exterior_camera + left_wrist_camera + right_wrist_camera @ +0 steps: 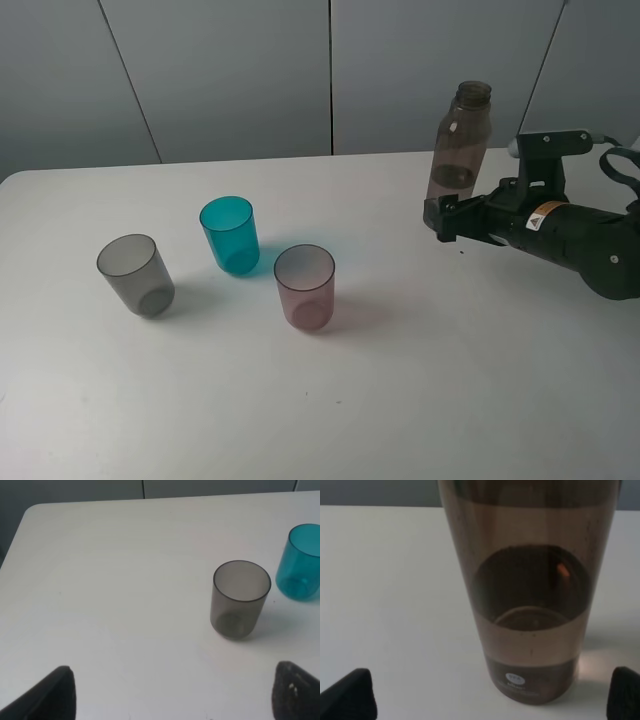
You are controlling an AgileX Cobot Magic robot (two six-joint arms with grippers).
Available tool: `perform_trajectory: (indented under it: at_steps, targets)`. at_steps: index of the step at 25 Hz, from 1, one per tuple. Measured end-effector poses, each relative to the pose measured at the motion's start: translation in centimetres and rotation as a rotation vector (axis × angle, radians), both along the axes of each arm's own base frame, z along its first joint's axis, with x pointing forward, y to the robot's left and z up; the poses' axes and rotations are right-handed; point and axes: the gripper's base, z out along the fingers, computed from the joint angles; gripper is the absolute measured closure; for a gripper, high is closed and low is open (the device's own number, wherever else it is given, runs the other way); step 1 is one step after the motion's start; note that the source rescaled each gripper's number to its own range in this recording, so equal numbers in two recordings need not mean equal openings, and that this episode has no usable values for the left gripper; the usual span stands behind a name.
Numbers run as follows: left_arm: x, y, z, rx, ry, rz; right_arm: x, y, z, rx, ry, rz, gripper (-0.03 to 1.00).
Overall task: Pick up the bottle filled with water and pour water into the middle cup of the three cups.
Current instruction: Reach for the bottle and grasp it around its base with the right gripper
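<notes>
Right tool (447, 218), spread wide, faces bottle (460, 145) near table's (400, 400) far edge.

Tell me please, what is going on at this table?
The right arm's open tool is at the tall smoky-brown translucent plastic bottle, which stands upright on the white table, not yet gripped. The grey tumbler, teal-blue tumbler and pale pink tumbler, all translucent plastic, stand to its left, apparently empty.

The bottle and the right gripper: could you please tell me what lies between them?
Nothing: in the right wrist view only bare table separates the open right gripper from the bottle.
</notes>
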Motion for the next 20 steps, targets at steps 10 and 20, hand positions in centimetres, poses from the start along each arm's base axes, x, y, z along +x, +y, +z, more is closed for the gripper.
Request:
perform_trajectory:
  at_steps: [10,20]
  targets:
    - [0.0,0.0,0.0,0.000,0.000,0.000,1.3,0.0,-1.4,-0.006,-0.053,-0.030,-0.03]
    - [0.0,0.0,0.0,0.000,0.000,0.000,3.6,0.4,-1.0,-0.007,-0.112,-0.045,-0.03]
